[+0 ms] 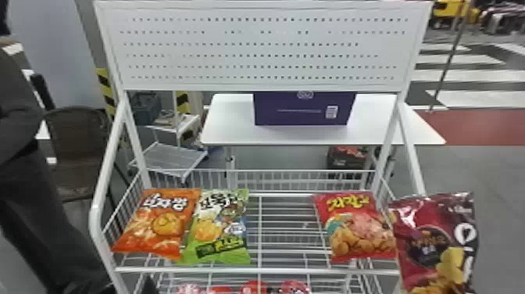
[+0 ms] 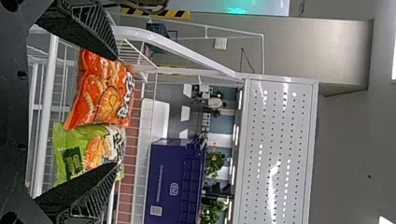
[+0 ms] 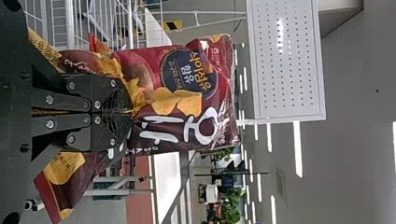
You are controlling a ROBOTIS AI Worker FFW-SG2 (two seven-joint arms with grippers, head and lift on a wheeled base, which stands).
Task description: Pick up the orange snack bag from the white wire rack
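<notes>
The orange snack bag [image 1: 160, 223] lies at the left end of the white wire rack [image 1: 281, 219], its right edge against a green bag [image 1: 220, 230]. In the left wrist view my left gripper [image 2: 116, 111] stands open, with the orange bag [image 2: 100, 91] and the green bag [image 2: 88, 149] beyond its spread fingers; neither is held. My right gripper [image 3: 128, 112] is shut on a dark red snack bag [image 3: 173, 93], which hangs upright at the rack's right side in the head view, where the same dark red bag [image 1: 435, 242] overlaps the rack's edge.
A red snack bag [image 1: 355, 226] lies on the rack's right part. The white perforated panel [image 1: 265, 51] rises above the rack, on slanted posts. Behind are a white table [image 1: 230, 121] and a purple box [image 1: 304, 109]. More red packages [image 1: 254, 288] sit on a lower level.
</notes>
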